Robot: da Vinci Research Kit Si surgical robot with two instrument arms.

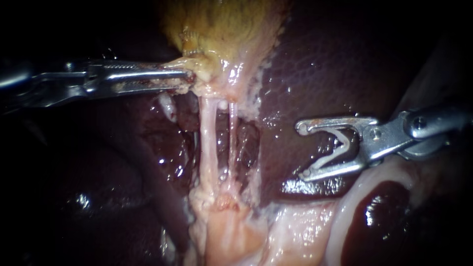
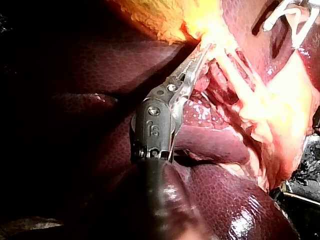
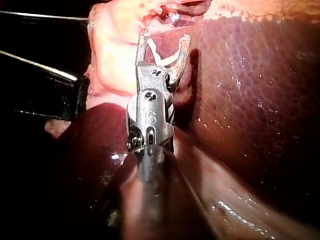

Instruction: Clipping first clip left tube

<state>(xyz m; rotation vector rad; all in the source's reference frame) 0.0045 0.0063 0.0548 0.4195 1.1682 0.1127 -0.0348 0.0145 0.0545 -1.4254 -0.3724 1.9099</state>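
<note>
1. the left tube (image 1: 209,143) is the thicker of two pale strands running from the neck of the gallbladder (image 1: 221,29) down to the fatty stump below. it is stretched across a dark hollow in the liver (image 1: 325,64). the thinner right tube (image 1: 231,143) runs just beside it, with a narrow gap between them.
2. the left instrument (image 1: 185,79) comes in from the left with its jaws clamped on the pale tissue at the gallbladder's lower end. from where i stand, that pull looks like what draws both tubes straight.
3. the right instrument (image 1: 302,150) sits over the liver, well to the right of the tubes. its jaws stand wide apart with a white v-shaped clip (image 1: 331,158) seated between them, one leg along each jaw. no tube is inside the clip yet.
4. the tube looks soft, wet and slippery, and it weighs next to nothing. i'd guess it has no stiffness of its own and would go slack the moment the tension is let off. it also looks thin enough to tear or kink if shoved sideways.
5. the place to take it seems to be the bare middle stretch, clear of the fat at either end, where the gap to the right tube is plainest.
6. the clip's mouth would need to pass squarely around the left tube alone, with both legs reaching past its far side. the risk i see is catching the right tube, or the liver behind, along with it.
</note>
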